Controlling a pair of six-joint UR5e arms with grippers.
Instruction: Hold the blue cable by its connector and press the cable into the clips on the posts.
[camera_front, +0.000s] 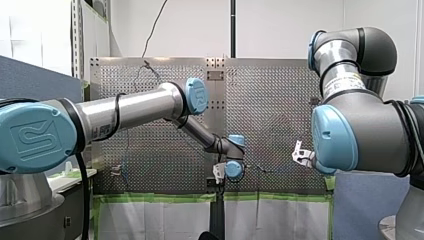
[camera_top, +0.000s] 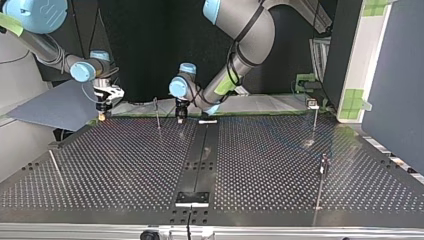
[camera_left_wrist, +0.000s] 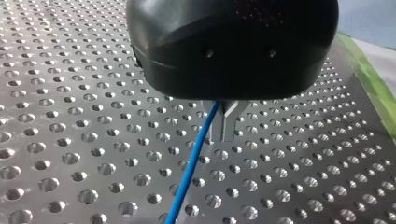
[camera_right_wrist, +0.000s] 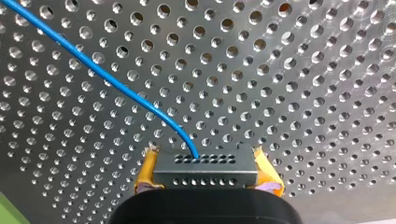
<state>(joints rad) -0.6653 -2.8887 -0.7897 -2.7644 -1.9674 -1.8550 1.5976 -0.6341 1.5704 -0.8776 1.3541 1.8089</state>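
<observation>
**Blue cable, pinched at its connector**

Yellow pads of my right gripper are clamping the grey connector across its two short ends. The cable is leaving the block's holed face and curving away over the table, hanging free of it as far as I can judge.

The connector looks rigid and square-sided, so it is the sound place to hold. The cable looks thin, light and limp, so it is likely bending wherever it is pushed rather than carrying any force. It probably needs drawing taut before it will seat in a clip. The joint where wire meets block is the likely weak spot under a hard pull.

My left gripper is hanging low over the table with the cable running close beside it. Its black housing is covering the contact, so I cannot tell whether it is gripping the cable or only guiding it.

In the top view the posts are showing as thin rods; their clips are too small to make out, and the cable is barely showing there. Its far end is cut off in both wrist views.
</observation>
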